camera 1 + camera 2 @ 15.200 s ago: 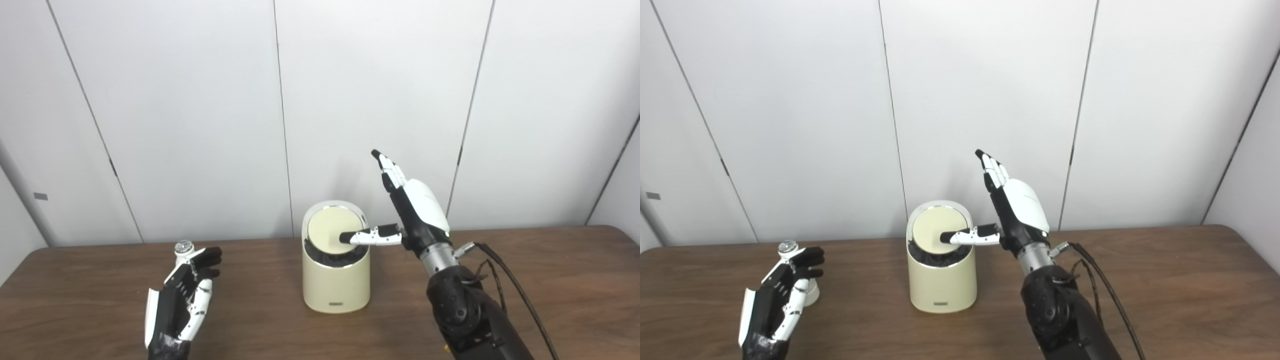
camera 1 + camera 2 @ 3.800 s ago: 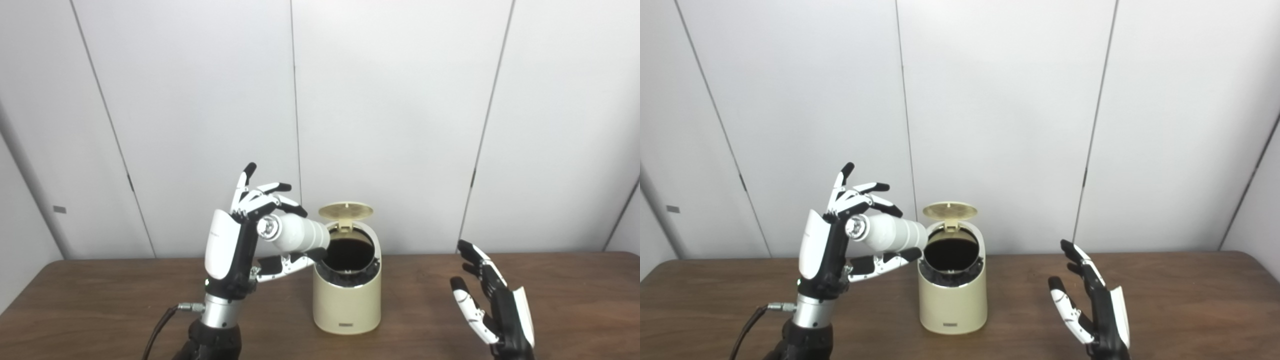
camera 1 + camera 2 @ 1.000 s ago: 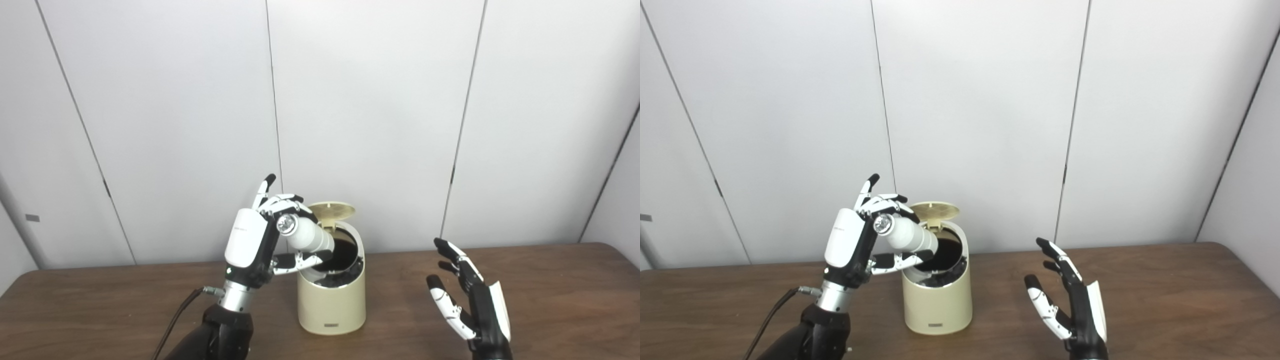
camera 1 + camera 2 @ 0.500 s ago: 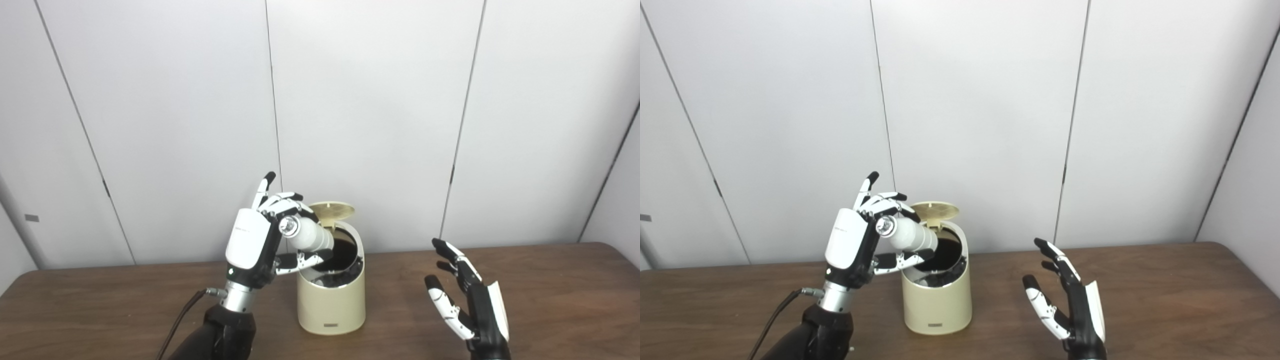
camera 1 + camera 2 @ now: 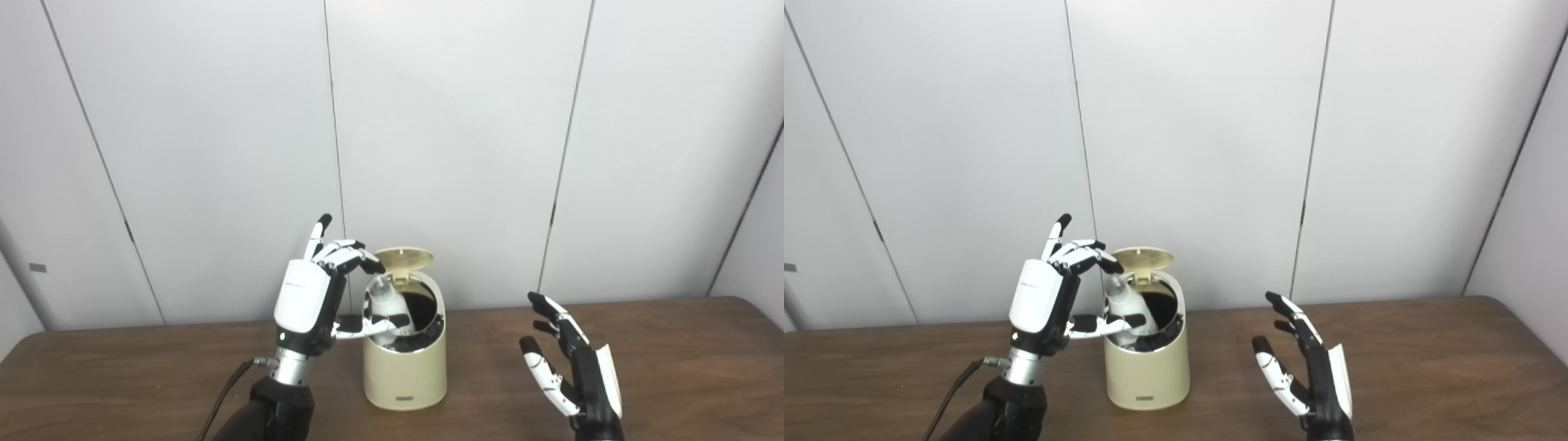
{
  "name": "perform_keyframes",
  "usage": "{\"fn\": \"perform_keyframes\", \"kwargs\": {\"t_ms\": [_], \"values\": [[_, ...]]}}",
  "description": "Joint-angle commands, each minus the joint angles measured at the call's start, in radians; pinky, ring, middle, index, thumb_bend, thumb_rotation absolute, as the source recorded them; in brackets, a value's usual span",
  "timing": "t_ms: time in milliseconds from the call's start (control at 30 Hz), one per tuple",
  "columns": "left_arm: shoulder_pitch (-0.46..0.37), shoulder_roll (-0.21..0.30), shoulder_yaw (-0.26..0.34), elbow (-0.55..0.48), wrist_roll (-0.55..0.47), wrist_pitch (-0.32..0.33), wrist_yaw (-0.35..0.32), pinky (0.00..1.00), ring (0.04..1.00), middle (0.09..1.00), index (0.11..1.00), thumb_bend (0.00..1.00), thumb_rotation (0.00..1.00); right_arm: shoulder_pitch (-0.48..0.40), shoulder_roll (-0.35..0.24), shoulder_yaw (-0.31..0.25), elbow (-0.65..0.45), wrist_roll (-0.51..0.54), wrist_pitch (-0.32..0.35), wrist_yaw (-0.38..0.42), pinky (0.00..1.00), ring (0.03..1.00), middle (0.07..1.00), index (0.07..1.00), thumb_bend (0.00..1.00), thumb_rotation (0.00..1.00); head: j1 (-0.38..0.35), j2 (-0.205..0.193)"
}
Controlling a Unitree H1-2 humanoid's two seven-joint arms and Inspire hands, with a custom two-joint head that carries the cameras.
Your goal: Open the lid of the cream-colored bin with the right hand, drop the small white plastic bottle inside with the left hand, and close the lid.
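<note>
The cream-colored bin (image 5: 404,373) stands mid-table with its round lid (image 5: 402,256) tipped up at the back and its dark mouth showing. The small white plastic bottle (image 5: 384,306), motion-blurred, sits bottom-first in that mouth with its cap end up and leaning left. My left hand (image 5: 309,300) is raised just left of the bin; its fingers are spread above the bottle and its thumb reaches under it, no longer clamping it. My right hand (image 5: 579,376) is held open, palm turned left, low to the right of the bin and apart from it.
The brown wooden table (image 5: 122,380) runs to white wall panels close behind the bin. A black cable (image 5: 223,392) hangs from my left wrist toward the front edge.
The bottle has slipped out of my left hand's grip and tipped from lying across the rim to standing down into the bin's mouth. The fingers have spread. My right hand has barely moved.
</note>
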Motion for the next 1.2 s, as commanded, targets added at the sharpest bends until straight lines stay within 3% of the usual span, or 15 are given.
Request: {"fn": "perform_keyframes", "kwargs": {"t_ms": [0,367,600,633,667,700,767,900,1033,1167], "values": [[-0.060,0.001,0.014,-0.007,0.004,-0.016,0.023,1.00,0.704,0.528,0.523,1.00,0.45,-0.031,0.008,0.006,-0.024,-0.003,-0.039,-0.009,0.76,0.840,0.837,0.800,0.22,0.65,-0.001,0.000],[-0.055,-0.014,0.038,-0.005,-0.018,-0.014,-0.043,1.00,0.711,0.538,0.547,1.00,0.48,-0.031,0.003,0.010,-0.019,0.012,-0.039,-0.012,0.77,0.846,0.838,0.798,0.23,0.63,-0.003,0.003],[-0.054,-0.014,0.034,-0.011,-0.018,-0.016,-0.030,1.00,0.697,0.530,0.533,1.00,0.44,-0.031,-0.002,0.011,-0.020,0.015,-0.039,-0.011,0.77,0.845,0.837,0.796,0.23,0.62,0.000,0.000],[-0.053,-0.009,0.014,-0.020,-0.045,-0.016,-0.021,1.00,0.690,0.528,0.528,0.97,0.39,-0.031,-0.004,0.013,-0.020,0.014,-0.039,-0.012,0.77,0.845,0.838,0.798,0.24,0.62,0.001,0.001],[-0.053,-0.005,-0.002,-0.026,-0.065,-0.016,-0.014,1.00,0.665,0.505,0.503,0.71,0.16,-0.031,-0.006,0.013,-0.020,0.013,-0.038,-0.014,0.76,0.840,0.835,0.797,0.24,0.63,0.001,0.001],[-0.051,-0.001,-0.016,-0.036,-0.089,-0.017,-0.004,1.00,0.657,0.498,0.494,0.62,0.08,-0.030,-0.008,0.015,-0.021,0.011,-0.038,-0.017,0.76,0.838,0.834,0.797,0.24,0.63,0.002,0.001],[-0.047,0.005,-0.036,-0.050,-0.121,-0.017,0.010,1.00,0.622,0.484,0.495,0.54,0.02,-0.030,-0.010,0.016,-0.023,0.010,-0.038,-0.018,0.75,0.833,0.831,0.795,0.24,0.63,0.005,0.001],[-0.022,0.019,-0.044,-0.105,-0.178,-0.017,0.001,1.00,0.601,0.484,0.487,0.52,0.00,-0.026,-0.009,0.012,-0.023,0.005,-0.039,-0.018,0.75,0.835,0.831,0.795,0.24,0.65,0.005,0.002],[0.039,0.012,0.020,-0.232,-0.418,-0.017,-0.140,1.00,0.617,0.475,0.499,0.52,0.00,-0.023,-0.009,0.012,-0.023,0.007,-0.039,-0.016,0.77,0.844,0.840,0.799,0.24,0.66,0.011,0.007],[0.121,0.017,0.132,-0.395,-0.612,-0.016,-0.292,1.00,0.632,0.473,0.503,0.52,0.00,-0.027,-0.006,0.013,-0.027,-0.001,-0.038,-0.021,0.76,0.843,0.840,0.796,0.23,0.66,0.007,0.006]]}}
